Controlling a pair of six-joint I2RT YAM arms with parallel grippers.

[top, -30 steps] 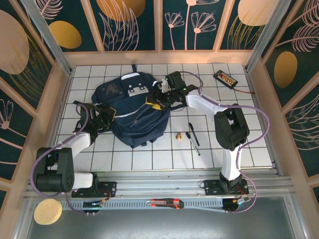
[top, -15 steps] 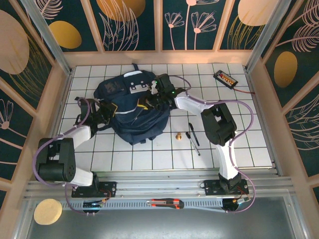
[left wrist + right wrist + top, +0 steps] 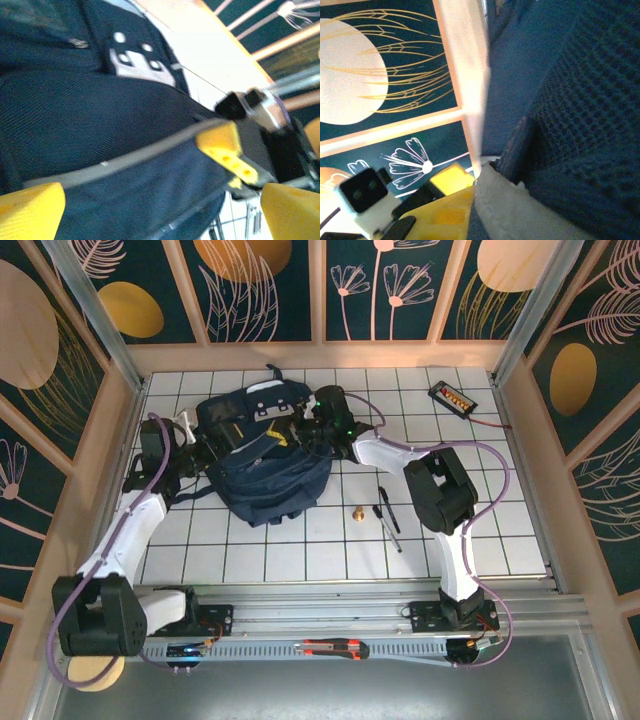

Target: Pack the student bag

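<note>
We see left gripper [image 3: 188, 438] released, jaws wide, beside bag [image 3: 265, 475] | right gripper [image 3: 298, 432] clenched on bag fabric | grey patch [image 3: 140, 62]: marks unreadable

L hand [image 3: 160, 210] wide open; R hand [image 3: 303, 430] clamped, arm across.

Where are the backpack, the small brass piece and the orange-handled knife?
student bag [image 3: 270, 485], top view, middle of its navy front.
brass piece [image 3: 357, 512], top view, its body, on a white tile.
knife [image 3: 335, 648], top view, middle of its handle.
</note>
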